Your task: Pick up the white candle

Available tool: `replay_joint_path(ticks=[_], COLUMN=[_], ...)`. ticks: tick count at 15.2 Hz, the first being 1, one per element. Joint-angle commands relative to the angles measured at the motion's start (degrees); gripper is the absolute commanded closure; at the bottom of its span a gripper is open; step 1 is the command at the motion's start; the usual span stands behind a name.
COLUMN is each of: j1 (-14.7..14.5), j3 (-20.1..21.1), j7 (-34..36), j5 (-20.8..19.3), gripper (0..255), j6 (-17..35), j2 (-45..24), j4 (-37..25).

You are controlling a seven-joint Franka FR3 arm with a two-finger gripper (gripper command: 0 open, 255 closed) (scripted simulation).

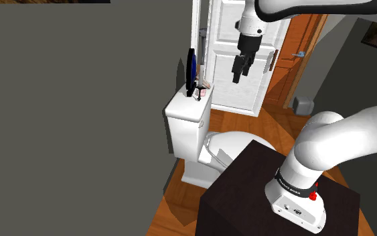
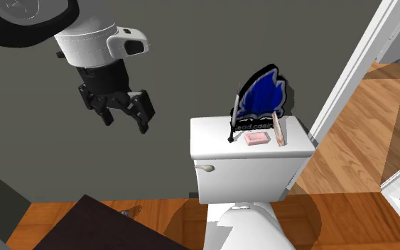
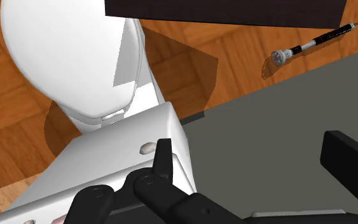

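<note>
On the toilet tank (image 2: 216, 153) lid, toward the flush lever's end, I see the candle (image 2: 279, 132): a slim, pale stick. It sits just beside a small pink bar (image 2: 257, 140) and in front of a blue, black-edged plaque (image 2: 262, 99) standing at the back of the tank. I cannot tell how the candle is set there. My pincer (image 2: 127, 122) hangs in the air well apart from the tank, higher than its lid and off toward the lever end in the second exterior view. Its fingers are spread wide and hold nothing. As I judge it, the task has barely begun: nothing is grasped and the approach is not yet made. What is left is to carry the pincer over the lever's side of the tank, come down on the candle without knocking the plaque or bar, close, and lift.
</note>
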State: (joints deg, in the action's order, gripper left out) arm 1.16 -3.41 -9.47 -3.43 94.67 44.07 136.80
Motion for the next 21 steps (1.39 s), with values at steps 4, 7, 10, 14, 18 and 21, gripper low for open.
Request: replay_joint_path(ticks=[4,7,10,14,18,21], j1=[0.26,0.30,0.09,-0.51,-1.27,-1.57], j3=[-2.78,-5.53,-8.25,-11.74,-14.96,-16.90], j7=[-2.89,-5.88,-9.06,-13.79,-19.26,-23.86], j5=[-0.61,-0.71,-0.16,1.83,5.54,9.51], gripper=[0,0,0,0,0,0], j6=[5.53,10.83,15.77,21.58,26.21,28.70], j2=[-4.35,-9.30,-14.76,-22.68,-31.20,-37.94], j4=[0.08,-0.62,-2.10,-5.27,-9.80,-14.10])
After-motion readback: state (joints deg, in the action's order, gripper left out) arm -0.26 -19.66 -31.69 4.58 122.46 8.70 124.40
